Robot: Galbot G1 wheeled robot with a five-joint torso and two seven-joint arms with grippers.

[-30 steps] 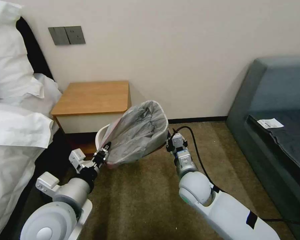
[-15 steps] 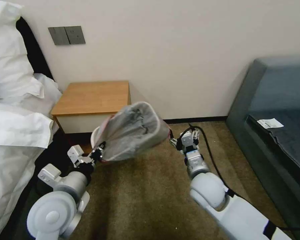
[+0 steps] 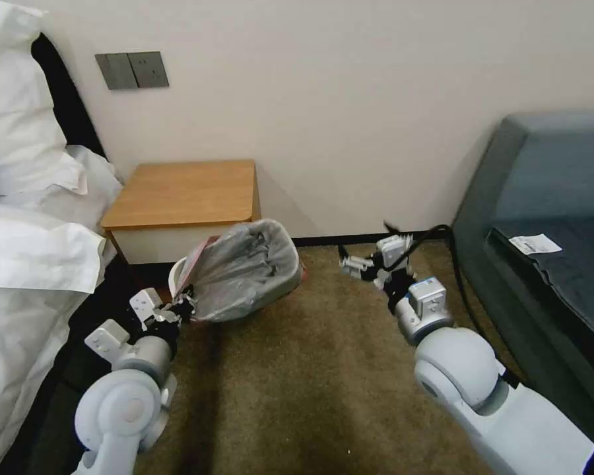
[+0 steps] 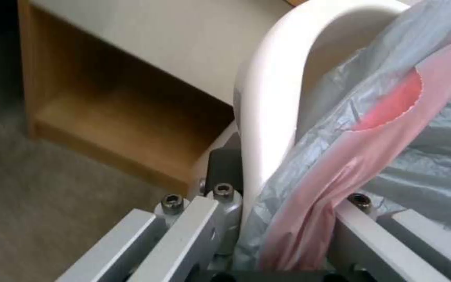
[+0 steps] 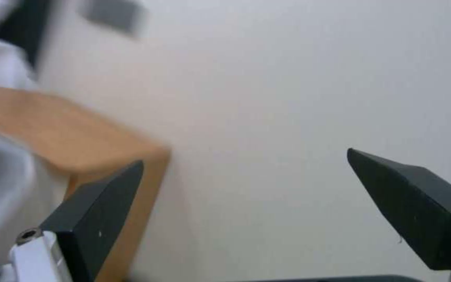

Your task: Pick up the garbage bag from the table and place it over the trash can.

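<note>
The grey garbage bag (image 3: 244, 267) with a pink band lies over the trash can, whose pale rim (image 3: 176, 274) peeks out at the bag's left side, held up off the floor in front of the table (image 3: 185, 191). My left gripper (image 3: 181, 307) is shut on the bag's pink edge (image 4: 340, 156), right beside the trash can rim (image 4: 267, 98). To the right of the bag my right gripper (image 3: 350, 264) hangs open and apart from it, nothing between its black fingertips (image 5: 105, 196). The bag hides most of the can.
A bed with white linen (image 3: 26, 251) stands at the left, a dark grey sofa (image 3: 554, 198) with a paper slip (image 3: 534, 244) at the right. Brown carpet (image 3: 297, 369) lies open between my arms. The table's lower shelf (image 4: 105, 117) is near my left gripper.
The right gripper let go of the bag's edge and drew away upward. The bag and the trash can sank lower, and the left gripper went down and left with them.
</note>
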